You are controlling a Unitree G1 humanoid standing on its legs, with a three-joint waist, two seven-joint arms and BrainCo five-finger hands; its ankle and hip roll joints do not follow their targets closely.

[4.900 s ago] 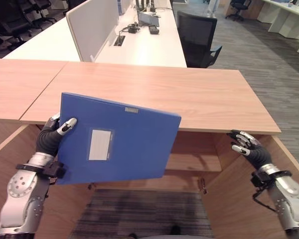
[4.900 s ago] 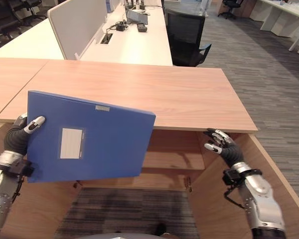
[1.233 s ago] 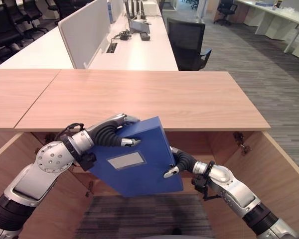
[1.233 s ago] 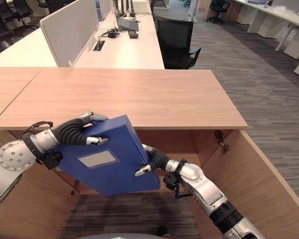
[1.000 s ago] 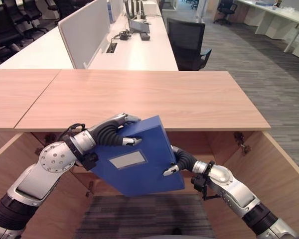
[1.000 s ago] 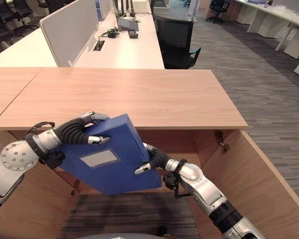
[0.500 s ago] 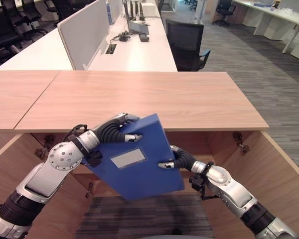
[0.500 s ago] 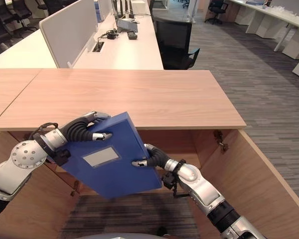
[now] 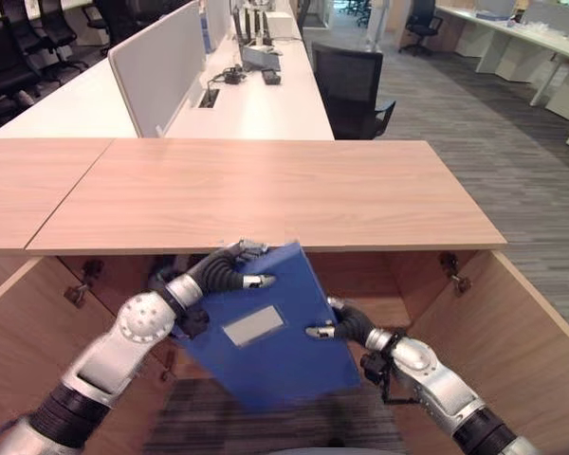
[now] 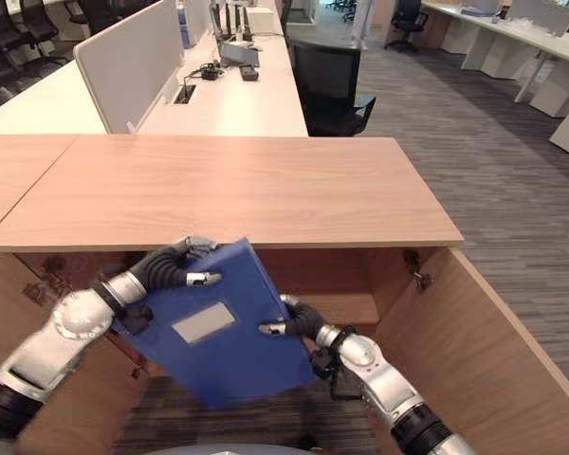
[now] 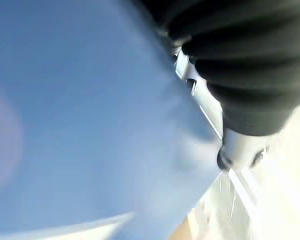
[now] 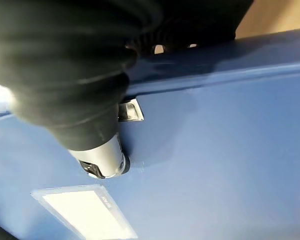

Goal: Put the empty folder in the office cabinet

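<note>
The blue folder (image 9: 266, 332) has sunk lower, its top corner now just under the bench (image 9: 266, 194) edge at the cabinet opening. The left robot hand (image 9: 229, 268) and right robot hand (image 9: 339, 320), once well apart, now clamp it together.

Bare wooden cabinet top (image 9: 266, 190) — open cabinet shelf (image 9: 379, 305) beneath.

Two silver-grey metal arms with round bolted joint housings and black ribbed sleeves at forearm and wrist end in the left hand (image 9: 229, 268) and right hand (image 9: 346, 322), each with dark fingers (image 9: 256, 281) capped by silver tips and a separate thumb.
</note>
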